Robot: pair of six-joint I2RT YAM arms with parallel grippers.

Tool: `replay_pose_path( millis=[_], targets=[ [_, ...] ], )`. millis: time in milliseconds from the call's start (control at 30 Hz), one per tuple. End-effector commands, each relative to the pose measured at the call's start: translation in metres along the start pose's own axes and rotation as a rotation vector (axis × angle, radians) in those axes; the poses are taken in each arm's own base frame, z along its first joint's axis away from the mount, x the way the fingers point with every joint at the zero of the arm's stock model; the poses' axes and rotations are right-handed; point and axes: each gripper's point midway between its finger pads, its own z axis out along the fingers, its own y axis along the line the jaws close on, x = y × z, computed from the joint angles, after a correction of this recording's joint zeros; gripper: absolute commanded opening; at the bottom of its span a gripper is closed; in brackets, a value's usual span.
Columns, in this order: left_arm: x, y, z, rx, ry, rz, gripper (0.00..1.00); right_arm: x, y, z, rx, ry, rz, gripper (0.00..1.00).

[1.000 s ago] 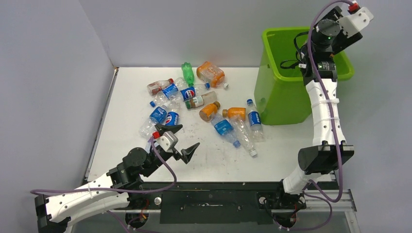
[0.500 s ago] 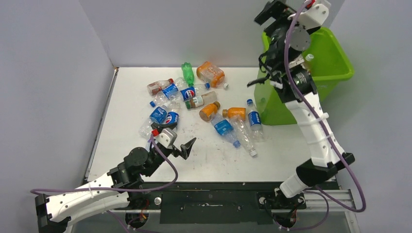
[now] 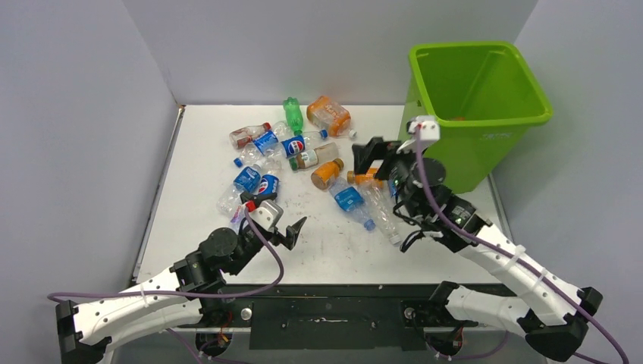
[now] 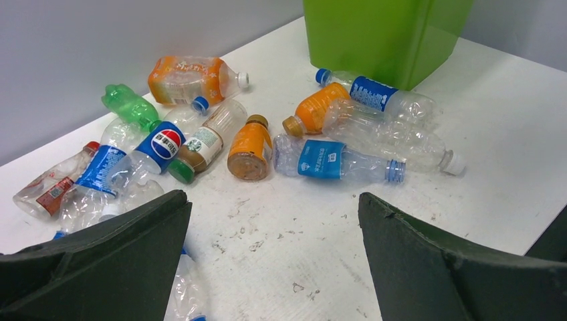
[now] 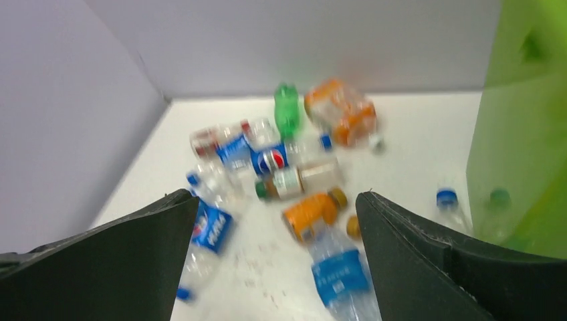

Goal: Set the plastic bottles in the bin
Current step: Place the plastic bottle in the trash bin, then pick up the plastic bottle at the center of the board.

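Several crushed plastic bottles point(image 3: 288, 144) lie scattered over the white table left of the bin point(image 3: 493, 121), a big lime-green tub at the back right. My right gripper point(image 3: 377, 163) hangs open and empty above an orange bottle point(image 5: 309, 214) and a clear blue-labelled bottle point(image 5: 339, 277); this view is blurred. My left gripper point(image 3: 280, 216) is open and empty well above bare table point(image 4: 287, 234), with a Pepsi bottle point(image 3: 265, 184) just beyond its left finger. The bin point(image 4: 381, 33) also shows at the far side of the left wrist view.
A green bottle point(image 3: 293, 114) and a wide orange bottle point(image 3: 328, 115) lie nearest the back wall. Grey walls close the table at the left and back. A long clear bottle point(image 3: 383, 216) lies beside the right arm's forearm.
The right arm swung from above the bin down and left to the bottles on the table, and its gripper opened. The left gripper barely shifted.
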Motion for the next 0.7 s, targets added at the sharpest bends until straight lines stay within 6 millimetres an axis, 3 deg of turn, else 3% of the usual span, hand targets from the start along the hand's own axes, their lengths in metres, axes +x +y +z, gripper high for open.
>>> replay_pose_path(
  millis=[0, 167, 267, 400, 667],
  targets=[
    [-0.029, 0.004, -0.003, -0.005, -0.058, -0.007, 0.96, 0.095, -0.024, -0.019, 0.020, 0.212, -0.022, 0.92],
    [-0.033, 0.009, -0.007, -0.015, -0.081, 0.007, 0.96, 0.180, -0.072, -0.050, 0.095, 0.337, -0.028, 0.93],
    [-0.031, 0.008, -0.006, -0.014, -0.078, 0.018, 0.96, 0.212, -0.101, -0.063, 0.190, 0.383, -0.035, 0.93],
    [-0.025, 0.005, -0.001, -0.006, -0.045, 0.037, 0.96, 0.234, -0.128, -0.073, 0.284, 0.403, -0.028, 0.93],
    [-0.019, -0.002, 0.002, 0.026, -0.011, 0.049, 0.96, 0.274, -0.157, -0.071, 0.317, 0.509, 0.038, 0.98]
  ],
)
